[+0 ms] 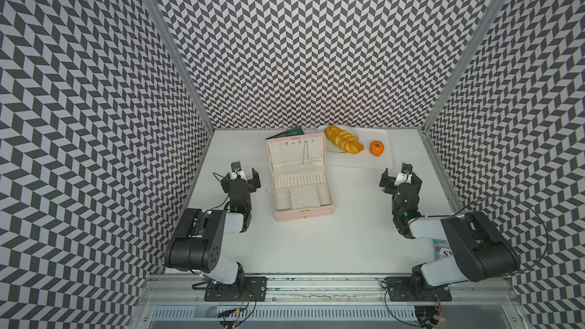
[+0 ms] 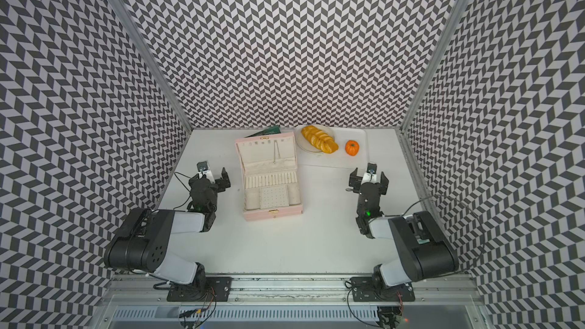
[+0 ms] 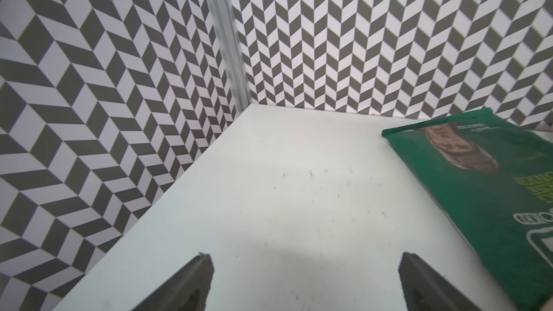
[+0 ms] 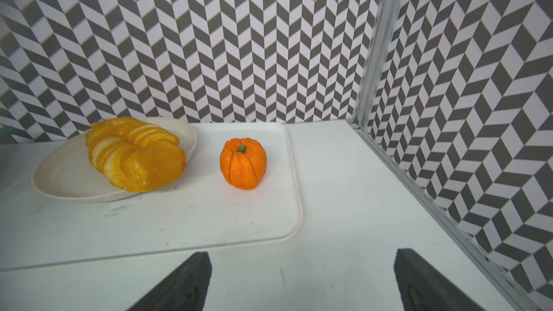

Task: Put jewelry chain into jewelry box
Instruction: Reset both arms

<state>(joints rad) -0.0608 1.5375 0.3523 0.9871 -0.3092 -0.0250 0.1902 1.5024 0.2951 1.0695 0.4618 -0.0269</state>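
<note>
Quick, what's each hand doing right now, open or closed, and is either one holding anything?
Left hand: open, holding nothing.
Right hand: open, holding nothing.

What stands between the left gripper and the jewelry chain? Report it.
Nothing visible. The left gripper stands open beside the jewelry box, with bare table between them. The jewelry chain already rests against the open lid's cream lining, so only the lid's low pink rim borders it.
</note>
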